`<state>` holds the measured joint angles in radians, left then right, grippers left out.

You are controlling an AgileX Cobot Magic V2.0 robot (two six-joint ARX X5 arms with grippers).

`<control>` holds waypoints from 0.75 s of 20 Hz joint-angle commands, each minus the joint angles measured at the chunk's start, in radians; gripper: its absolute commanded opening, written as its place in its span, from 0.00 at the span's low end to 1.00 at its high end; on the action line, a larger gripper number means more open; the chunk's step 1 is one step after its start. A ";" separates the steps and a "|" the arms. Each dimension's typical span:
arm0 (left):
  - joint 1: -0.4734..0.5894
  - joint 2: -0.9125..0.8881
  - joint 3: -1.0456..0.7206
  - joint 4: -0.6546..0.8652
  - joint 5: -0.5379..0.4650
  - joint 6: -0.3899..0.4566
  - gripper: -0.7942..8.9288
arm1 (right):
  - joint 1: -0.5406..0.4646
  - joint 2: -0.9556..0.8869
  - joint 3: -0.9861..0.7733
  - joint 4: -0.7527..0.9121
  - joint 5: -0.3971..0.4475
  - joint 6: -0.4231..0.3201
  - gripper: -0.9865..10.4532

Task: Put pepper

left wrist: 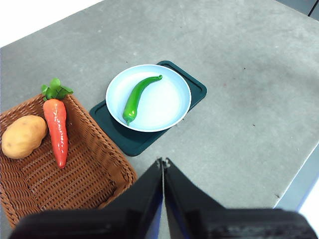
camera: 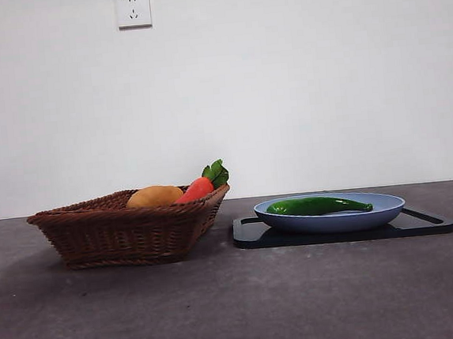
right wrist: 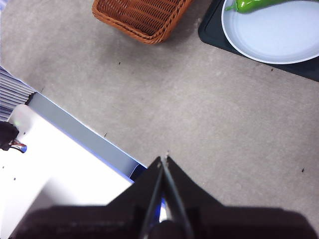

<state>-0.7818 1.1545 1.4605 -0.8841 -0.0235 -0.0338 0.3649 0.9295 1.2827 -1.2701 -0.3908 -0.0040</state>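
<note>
The dark green pepper lies in the pale blue plate, which rests on a black tray. It shows in the left wrist view on the plate, and partly in the right wrist view. My left gripper is shut and empty, high above the table, apart from the plate. My right gripper is shut and empty, high over the table's near part. Neither gripper shows in the front view.
A brown wicker basket stands left of the tray, holding a tan potato and an orange-red carrot with green leaves. The table's edge runs close under my right gripper.
</note>
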 commanded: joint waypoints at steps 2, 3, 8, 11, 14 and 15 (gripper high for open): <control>-0.008 0.008 0.020 0.039 -0.002 0.009 0.09 | 0.003 0.004 0.018 0.008 0.001 0.006 0.10; -0.008 0.008 0.020 0.049 -0.001 0.009 0.09 | 0.003 0.004 0.018 0.008 0.001 0.006 0.10; 0.089 -0.027 0.018 0.190 -0.071 0.082 0.09 | 0.003 0.004 0.018 0.008 0.000 0.006 0.10; 0.232 -0.111 -0.039 0.384 -0.016 0.139 0.09 | 0.003 0.004 0.018 0.008 0.001 0.006 0.10; 0.409 -0.251 -0.226 0.671 0.096 0.142 0.09 | 0.003 0.004 0.018 0.008 0.001 0.006 0.10; 0.473 -0.311 -0.315 0.773 0.110 0.141 0.09 | 0.003 0.004 0.018 0.008 0.001 0.006 0.10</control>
<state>-0.3210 0.8448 1.1618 -0.1532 0.0761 0.0925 0.3645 0.9291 1.2827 -1.2701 -0.3904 -0.0040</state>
